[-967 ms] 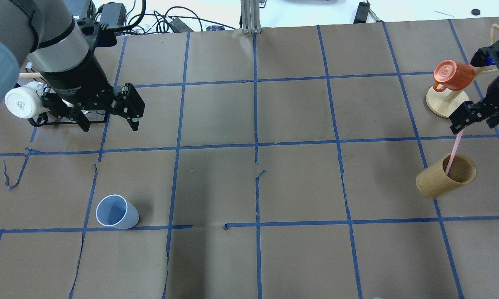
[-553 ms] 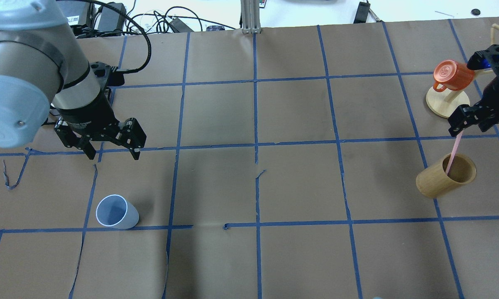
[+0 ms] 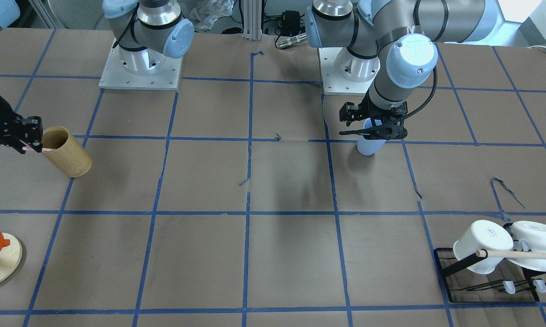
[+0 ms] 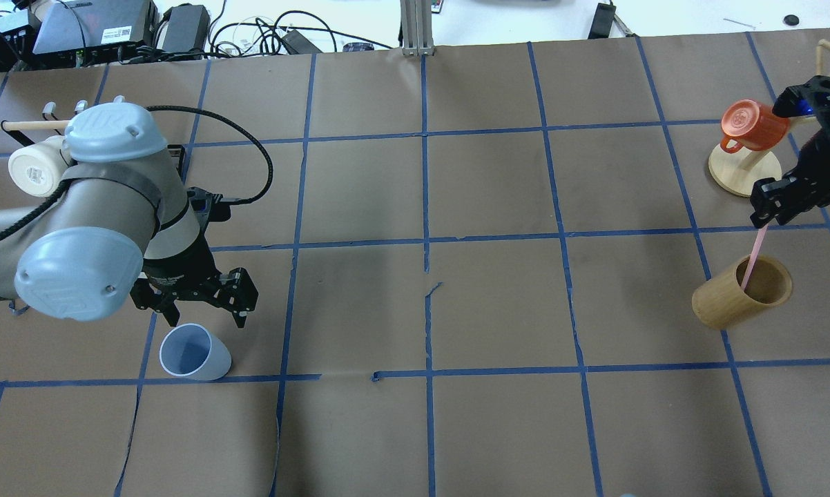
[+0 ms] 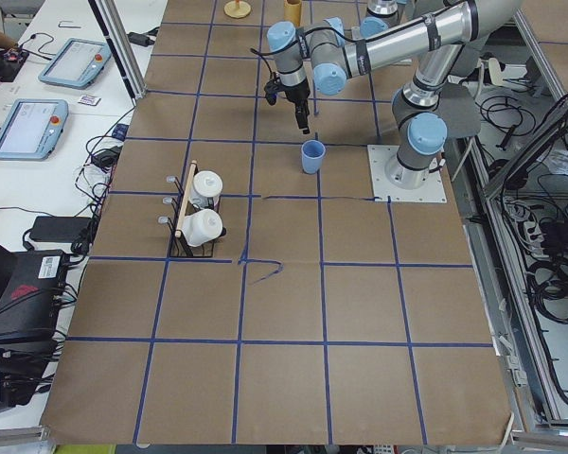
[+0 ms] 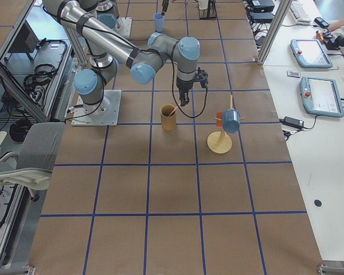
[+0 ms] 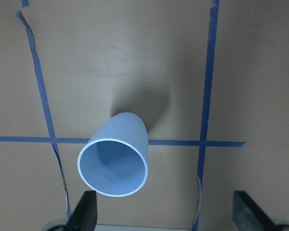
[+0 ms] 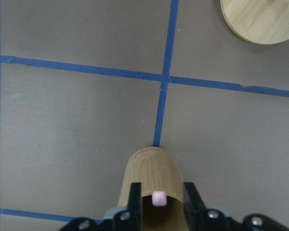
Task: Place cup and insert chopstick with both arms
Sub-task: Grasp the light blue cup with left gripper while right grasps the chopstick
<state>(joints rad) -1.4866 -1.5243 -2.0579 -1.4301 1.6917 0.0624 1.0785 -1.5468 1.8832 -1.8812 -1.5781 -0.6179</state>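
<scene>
The light blue cup [image 4: 194, 352] stands upright on the brown paper near the table's front left; it also shows in the front view [image 3: 369, 146] and the left wrist view [image 7: 115, 159]. My left gripper [image 4: 206, 321] is open and empty, just above and behind the cup. A pale pink chopstick [image 4: 752, 262] leans in the tan bamboo cylinder [image 4: 726, 304]. My right gripper [image 4: 767, 215] is at the chopstick's top end. In the right wrist view the chopstick's tip [image 8: 159, 198] sits between the fingers [image 8: 135, 197] with a small gap on each side.
A black rack with white mugs [image 4: 35, 169] stands beyond my left gripper. An orange mug on a wooden stand [image 4: 750, 128] is close behind my right gripper. Blue tape lines cross the brown paper, and some of the tape is torn.
My left arm has come down and away from the mug rack, toward the cup. My right gripper's jaws have narrowed around the chopstick's top.
</scene>
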